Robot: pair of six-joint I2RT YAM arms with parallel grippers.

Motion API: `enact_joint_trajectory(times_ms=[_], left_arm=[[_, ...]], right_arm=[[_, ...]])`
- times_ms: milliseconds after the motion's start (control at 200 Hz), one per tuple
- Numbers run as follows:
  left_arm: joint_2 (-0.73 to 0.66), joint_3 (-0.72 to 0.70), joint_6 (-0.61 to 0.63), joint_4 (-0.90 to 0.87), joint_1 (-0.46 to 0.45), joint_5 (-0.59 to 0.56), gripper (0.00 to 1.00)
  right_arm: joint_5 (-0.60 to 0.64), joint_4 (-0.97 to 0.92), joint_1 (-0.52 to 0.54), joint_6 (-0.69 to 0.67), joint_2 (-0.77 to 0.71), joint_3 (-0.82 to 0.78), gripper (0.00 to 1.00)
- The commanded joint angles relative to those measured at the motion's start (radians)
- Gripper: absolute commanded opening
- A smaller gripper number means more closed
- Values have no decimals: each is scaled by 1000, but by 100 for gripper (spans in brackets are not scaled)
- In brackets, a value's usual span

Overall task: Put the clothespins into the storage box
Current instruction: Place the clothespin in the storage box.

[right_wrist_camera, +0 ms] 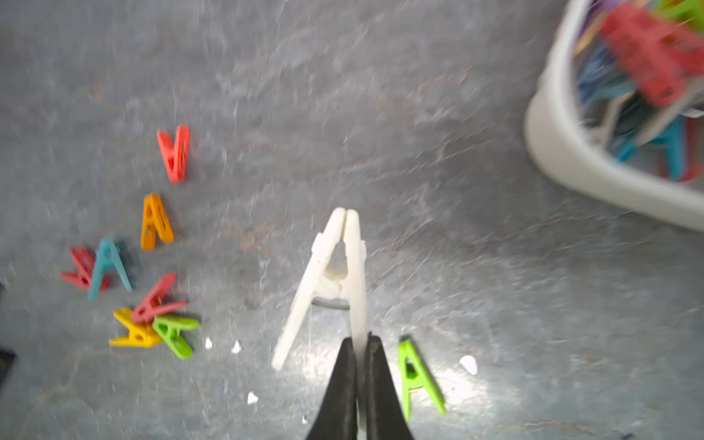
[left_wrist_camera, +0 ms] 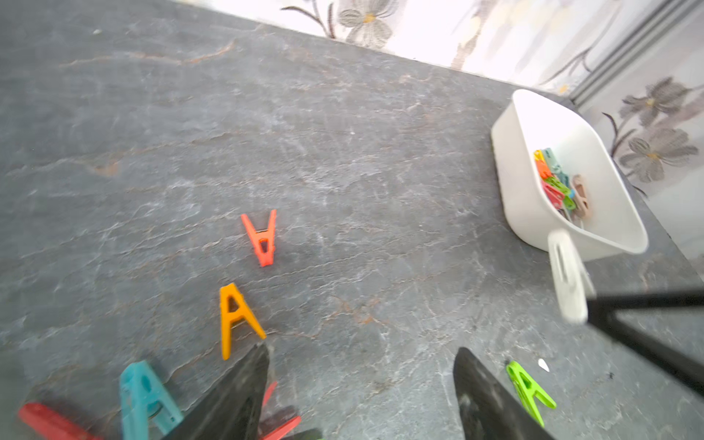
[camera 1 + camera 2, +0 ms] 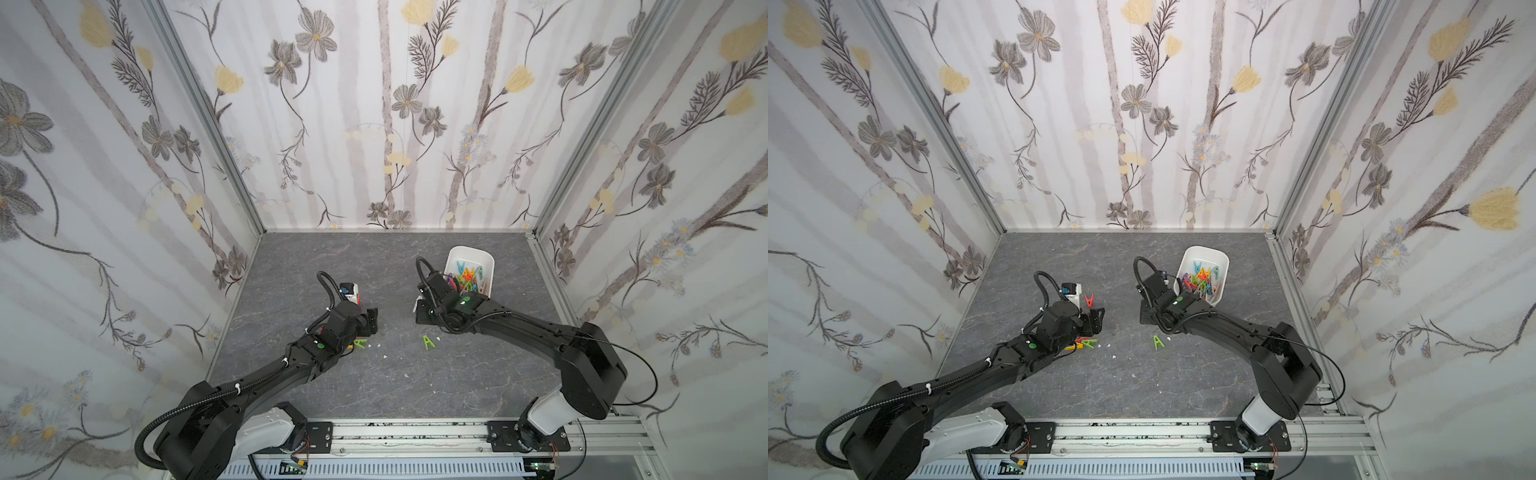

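Note:
My right gripper (image 1: 360,339) is shut on one leg of a white clothespin (image 1: 335,274), held above the table close to the storage box (image 1: 552,152). The white storage box (image 3: 471,252) at the back right holds several coloured clothespins. A green clothespin (image 3: 428,342) lies on the table just beside the right fingers. My left gripper (image 2: 362,347) hangs open over bare table with nothing between its fingers. Beside it lie loose clothespins: an orange-red one (image 2: 263,238), an orange one (image 2: 236,320), a teal one (image 2: 144,396) and a small heap (image 1: 152,324).
Tiny white specks (image 1: 468,364) are scattered on the grey stone-look table (image 3: 374,270). Flowered walls close in the left, back and right sides. An aluminium rail (image 3: 415,432) carrying both arm bases runs along the front edge.

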Motion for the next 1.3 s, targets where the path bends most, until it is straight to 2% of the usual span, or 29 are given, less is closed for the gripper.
enact_joint_trajectory(times_ms=[0, 150, 265, 390, 620, 659, 699, 754, 804, 1014, 1169, 1294], left_arm=[[46, 37, 115, 124, -98, -76, 77], [189, 100, 214, 222, -218, -98, 78], [315, 189, 257, 207, -249, -85, 79], [406, 264, 256, 177, -253, -71, 79], [460, 296, 241, 157, -251, -61, 79], [465, 298, 237, 153, -250, -61, 79], [467, 299, 234, 149, -249, -63, 79], [468, 298, 228, 143, -247, -65, 79], [463, 296, 222, 138, -243, -69, 79], [376, 236, 145, 129, -178, -59, 79], [239, 124, 61, 103, -99, -39, 79], [127, 35, 7, 54, -37, -22, 79]], right_arm=[[53, -7, -114, -78, -53, 2, 4], [33, 44, -315, -158, -41, 7, 4], [-21, 79, -409, -195, 56, 72, 4], [-56, 97, -441, -199, 180, 170, 4], [-75, 119, -461, -186, 302, 273, 4], [-82, 115, -461, -186, 315, 284, 6], [-83, 109, -461, -188, 325, 295, 14], [-77, 99, -459, -189, 323, 299, 25], [-64, 99, -457, -193, 308, 294, 29], [-1, 59, -377, -212, 155, 211, 30], [-10, 46, -226, -185, 15, 37, 29], [-45, 52, -104, -137, -34, -94, 29]])
